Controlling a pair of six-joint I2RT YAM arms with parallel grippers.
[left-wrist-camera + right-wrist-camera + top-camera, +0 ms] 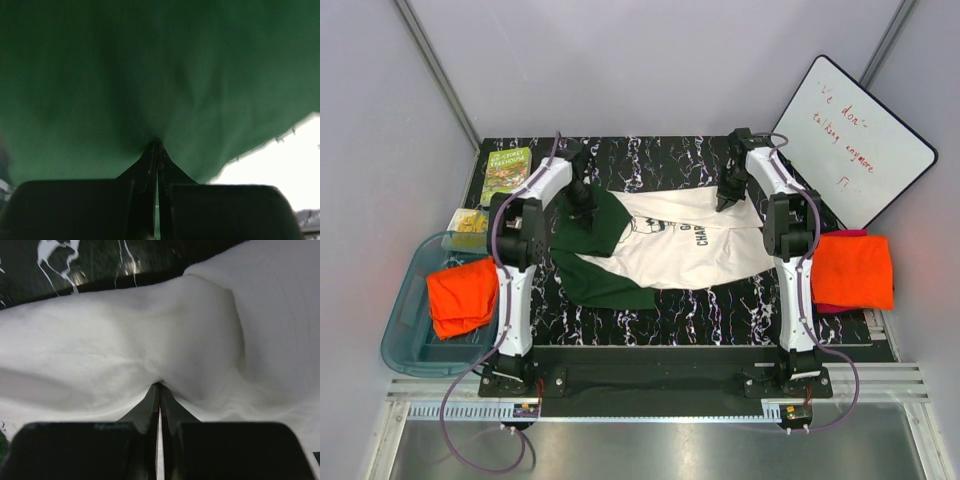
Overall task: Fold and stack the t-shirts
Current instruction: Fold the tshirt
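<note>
The cream t-shirt (685, 245) with dark green sleeves lies spread across the middle of the black marbled table, its black print partly showing. My left gripper (582, 205) is shut on the green sleeve (150, 75) at the shirt's far left; the cloth puckers into the closed tips of that gripper (155, 146). My right gripper (730, 195) is shut on the cream body (150, 340) at the far right edge, with cloth bunched at its closed tips (160, 386). One orange t-shirt (462, 295) lies folded in a bin, and another orange t-shirt (852, 270) lies folded at the right.
A translucent blue bin (405, 345) hangs off the table's left side. A green book (506, 170) and a small tub of yellow things (470, 222) sit at the far left. A whiteboard (860, 140) leans at the back right. Something pink shows beneath the right orange shirt.
</note>
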